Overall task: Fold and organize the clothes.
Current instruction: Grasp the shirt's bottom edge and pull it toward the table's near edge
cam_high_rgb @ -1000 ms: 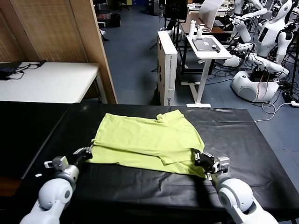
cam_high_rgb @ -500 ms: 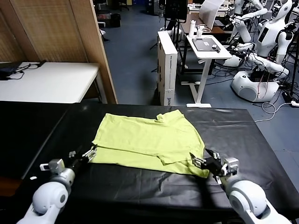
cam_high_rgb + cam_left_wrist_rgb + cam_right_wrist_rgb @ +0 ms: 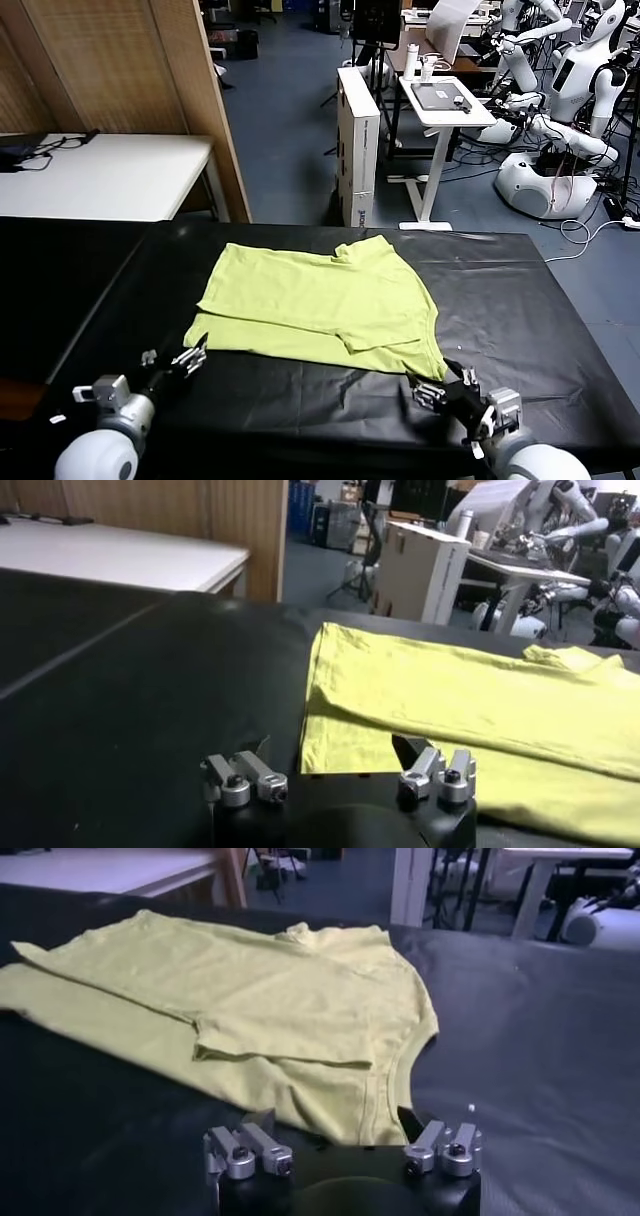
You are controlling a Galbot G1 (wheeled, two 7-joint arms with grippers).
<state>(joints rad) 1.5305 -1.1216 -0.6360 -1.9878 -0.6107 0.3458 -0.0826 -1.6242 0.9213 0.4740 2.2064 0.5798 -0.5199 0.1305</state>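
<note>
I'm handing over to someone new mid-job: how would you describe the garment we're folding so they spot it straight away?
Look at the black-covered table right before the robot. Near its middle lies the T-shirt, partly folded and flat, between the open left gripper and open right gripper, neither touching it. It is the only cloth item there, plain lime yellow-green, bright against the dark cover.

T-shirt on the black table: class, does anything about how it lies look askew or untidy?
Yes. The lime T-shirt lies partly folded and skewed on the black table: a sleeve flap overlaps the front unevenly, and its edges run slanted, not square to the table's edge.
</note>
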